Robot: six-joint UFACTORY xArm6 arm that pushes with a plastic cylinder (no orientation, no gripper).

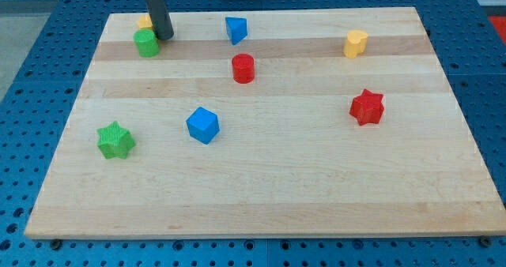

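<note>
1. The wooden board [261, 188] fills most of the view, lying on a blue perforated table [32, 69] that shows around its edges.
2. The dark rod [156, 6] comes down from the view's top edge at the board's top left; there is no gripper on it, so nothing is clenched or grasped.
3. My tip [164, 36] rests on the board just right of the green cylinder [146, 43], close enough that I cannot tell whether they touch.
4. A yellow block [143, 21], its shape unclear because the rod and the green cylinder partly cover it, sits just above the green cylinder and left of the rod, near the board's top edge.
5. The red star [367, 107] lies at the right, well apart from the tip.
6. The green star [115, 140] lies at the left, toward the view's bottom.
7. The blue cube [202, 125] sits right of the green star, left of centre.
8. The yellow heart-like block [356, 43] is at the upper right.
9. The blue triangular block [236, 29] sits near the top edge, right of the tip.
10. The red cylinder [243, 68] stands below the blue triangular block.
</note>
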